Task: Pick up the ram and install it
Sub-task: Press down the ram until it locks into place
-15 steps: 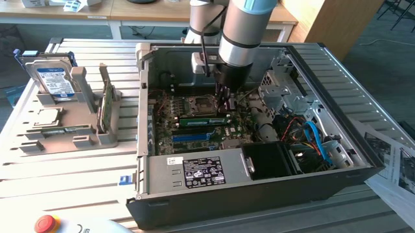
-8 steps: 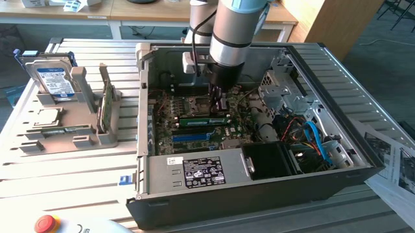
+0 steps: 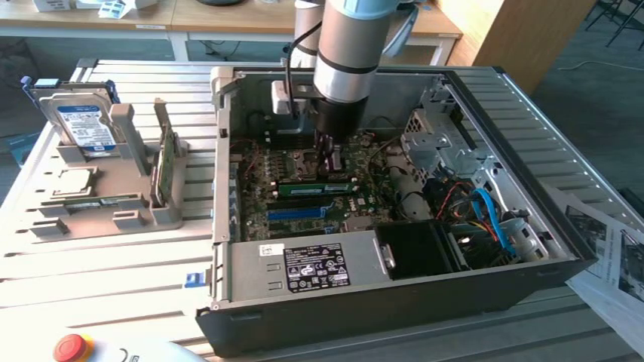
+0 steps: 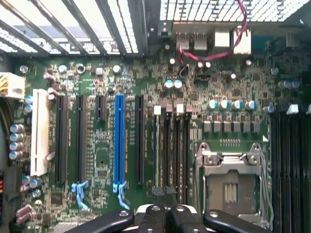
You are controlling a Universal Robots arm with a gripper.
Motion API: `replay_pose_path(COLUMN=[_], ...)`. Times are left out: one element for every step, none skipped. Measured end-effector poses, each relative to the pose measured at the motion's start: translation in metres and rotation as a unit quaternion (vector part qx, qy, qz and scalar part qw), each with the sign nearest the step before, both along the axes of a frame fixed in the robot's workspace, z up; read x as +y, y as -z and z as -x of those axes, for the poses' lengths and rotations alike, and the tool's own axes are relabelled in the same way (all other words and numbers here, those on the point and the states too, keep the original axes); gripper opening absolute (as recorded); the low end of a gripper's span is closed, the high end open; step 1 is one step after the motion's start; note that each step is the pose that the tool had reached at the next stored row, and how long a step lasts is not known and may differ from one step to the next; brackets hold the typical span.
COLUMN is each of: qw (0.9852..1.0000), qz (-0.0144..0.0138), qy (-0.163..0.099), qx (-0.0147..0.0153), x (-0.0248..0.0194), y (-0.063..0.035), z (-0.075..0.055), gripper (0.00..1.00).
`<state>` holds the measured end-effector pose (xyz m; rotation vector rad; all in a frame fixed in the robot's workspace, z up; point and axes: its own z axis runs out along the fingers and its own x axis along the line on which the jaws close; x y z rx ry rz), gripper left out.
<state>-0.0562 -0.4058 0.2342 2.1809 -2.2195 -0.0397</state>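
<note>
One ram (image 3: 318, 187) lies seated lengthwise across the motherboard (image 3: 302, 162).

The single arm (image 3: 348, 45) comes down almost plumb from above, its grey and blue tube narrowing to a black wrist section. The gripper (image 3: 330, 160) hangs at its lower end, pointing straight down. In the wrist view the gripper (image 4: 164, 193) shows black linkage bars spreading to either side, and the two fingers (image 4: 157, 191) are pressed together, with nothing visible between them.
</note>
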Motion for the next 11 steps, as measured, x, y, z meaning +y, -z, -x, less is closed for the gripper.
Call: replay_pose_path(qw=[1.0,1.0,1.0,1.0,1.0,1.0,1.0,1.0,1.0,1.0,1.0], qz=[0.0,0.0,0.0,0.0,0.0,0.0,0.0,0.0,0.0,0.0001,0.0001], qy=[0.0,0.0,0.0,0.0,0.0,0.0,0.0,0.0,0.0,0.0,0.0], qx=[0.0,0.0,0.0,0.0,0.0,0.0,0.0,0.0,0.0,0.0,0.0], x=[0.0,0.0001,0.0001,0.0001,0.0002,0.0001,0.0001,0.0001,0.0001,-0.0003,-0.0008], y=[0.0,0.0,0.0,0.0,0.0,0.0,0.0,0.0,0.0,0.0,-0.0001], z=[0.0017,0.0033,0.005,0.0064,0.0068,0.0068,0.0068,0.0068,0.0068,0.0069,0.0069], gripper=[0.1,0.1,0.1,0.1,0.1,0.1,0.1,0.1,0.1,0.1,0.1])
